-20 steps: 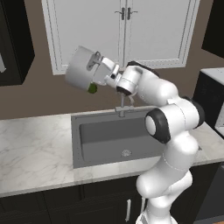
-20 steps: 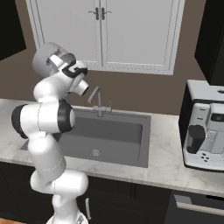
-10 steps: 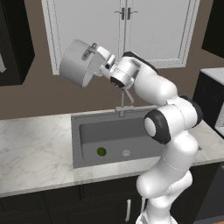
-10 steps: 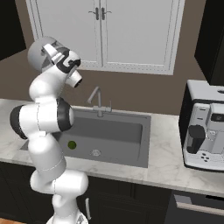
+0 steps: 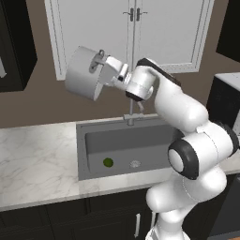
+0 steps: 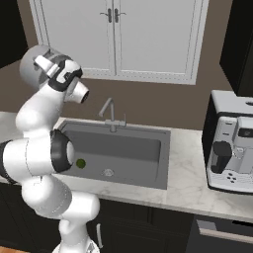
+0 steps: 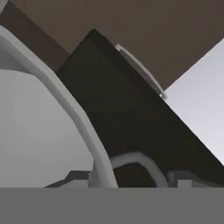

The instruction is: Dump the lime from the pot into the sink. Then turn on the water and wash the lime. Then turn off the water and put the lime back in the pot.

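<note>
The pot (image 5: 80,74) hangs high above the counter, left of the sink, tipped on its side. My gripper (image 5: 100,63) is shut on its rim by one loop handle. In the right base view the pot (image 6: 30,60) sits behind the gripper (image 6: 48,63). From the hand view I see the pot's pale wall (image 7: 35,131) and its rim running down between my fingertips, with the loop handle (image 7: 140,159) beside them. The lime (image 5: 108,162) lies on the floor of the sink (image 5: 123,139), left of the drain; the lime (image 6: 80,162) is well below the pot. The faucet (image 5: 132,113) stands behind the basin.
White marble counter (image 5: 37,159) runs on both sides of the sink. A coffee machine (image 6: 231,148) stands on the counter at the right. White wall cabinets (image 5: 131,33) hang behind the arm, and a dark cabinet (image 5: 16,42) is close to the pot's left.
The lime has dropped from the pot's mouth into the sink and come to rest left of the drain. The pot has shifted a little leftward, still gripped.
</note>
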